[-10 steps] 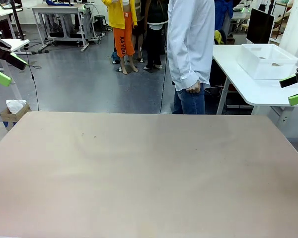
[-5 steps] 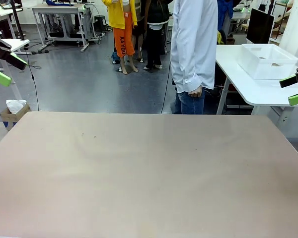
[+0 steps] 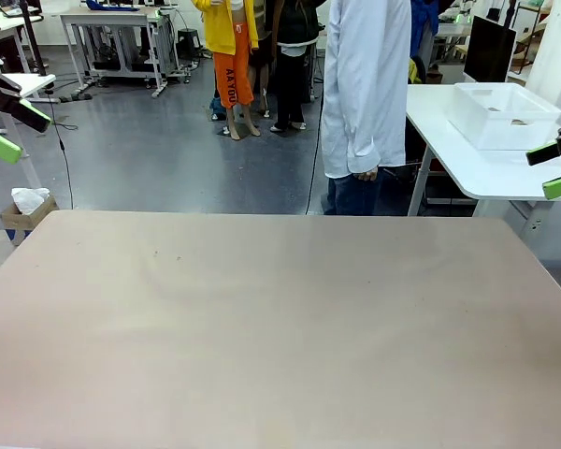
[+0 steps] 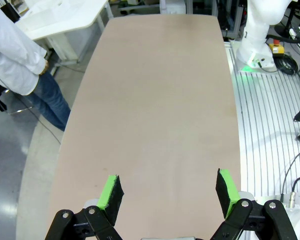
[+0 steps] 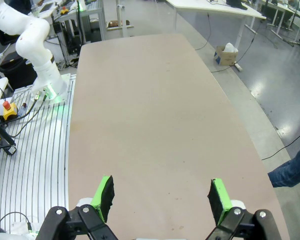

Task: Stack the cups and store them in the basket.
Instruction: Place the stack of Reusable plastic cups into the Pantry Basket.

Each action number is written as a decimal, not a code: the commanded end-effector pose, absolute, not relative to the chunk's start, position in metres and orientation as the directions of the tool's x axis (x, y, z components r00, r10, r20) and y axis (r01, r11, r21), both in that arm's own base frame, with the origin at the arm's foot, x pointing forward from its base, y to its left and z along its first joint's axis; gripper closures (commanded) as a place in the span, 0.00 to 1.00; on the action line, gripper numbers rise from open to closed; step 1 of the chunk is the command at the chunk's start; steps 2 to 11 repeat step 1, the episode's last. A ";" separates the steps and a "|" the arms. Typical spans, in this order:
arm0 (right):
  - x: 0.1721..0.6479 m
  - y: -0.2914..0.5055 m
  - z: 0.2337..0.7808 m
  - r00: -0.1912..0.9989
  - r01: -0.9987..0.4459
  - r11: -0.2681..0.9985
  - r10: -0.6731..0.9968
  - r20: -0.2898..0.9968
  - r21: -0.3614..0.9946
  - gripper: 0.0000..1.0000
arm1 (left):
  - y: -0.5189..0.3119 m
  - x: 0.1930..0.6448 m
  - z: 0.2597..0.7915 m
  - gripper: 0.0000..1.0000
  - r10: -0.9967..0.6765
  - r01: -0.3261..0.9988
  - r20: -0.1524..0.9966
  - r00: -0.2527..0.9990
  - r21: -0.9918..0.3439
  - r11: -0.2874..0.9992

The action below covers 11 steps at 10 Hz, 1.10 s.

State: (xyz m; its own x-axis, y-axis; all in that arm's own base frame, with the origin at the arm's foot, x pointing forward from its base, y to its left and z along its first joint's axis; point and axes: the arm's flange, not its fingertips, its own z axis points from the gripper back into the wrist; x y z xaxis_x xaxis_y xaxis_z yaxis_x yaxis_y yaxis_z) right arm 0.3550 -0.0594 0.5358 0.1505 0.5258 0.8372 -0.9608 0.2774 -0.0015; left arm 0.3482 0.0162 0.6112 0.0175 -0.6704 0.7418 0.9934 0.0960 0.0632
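While the tan table (image 3: 280, 327) spreads bare across the lower half of the front view, a person (image 3: 363, 94) in a white shirt and blue jeans stands just beyond its far edge, at about 1 o'clock from the table's middle, one hand (image 3: 366, 173) hanging at the hip. Further toward 2 o'clock, a white side table (image 3: 486, 164) carries the white basket (image 3: 502, 114); whether any cups lie inside it cannot be made out.

The left gripper (image 3: 7, 126) hangs in the air off the table's far left corner, at about 10 o'clock, its two green pads spread wide with nothing between them. In its own wrist view the left gripper (image 4: 167, 192) looks down the length of the table, jaws wide apart and empty, the person's sleeve (image 4: 15, 55) at 10 o'clock.

The right gripper (image 3: 553, 166) hovers off the far right corner at about 2 o'clock, just in front of the side table, pads well apart and empty. The right wrist view shows the right gripper (image 5: 160, 197) likewise fully spread above the bare tabletop.

A small cardboard box (image 3: 23, 213) sits on the floor near the left corner.
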 end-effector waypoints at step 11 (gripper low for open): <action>0.355 -0.060 0.536 0.131 -0.963 0.270 0.515 0.847 -0.016 0.00 | 0.015 0.348 0.614 0.03 -0.671 0.994 0.741 0.027 0.052 0.097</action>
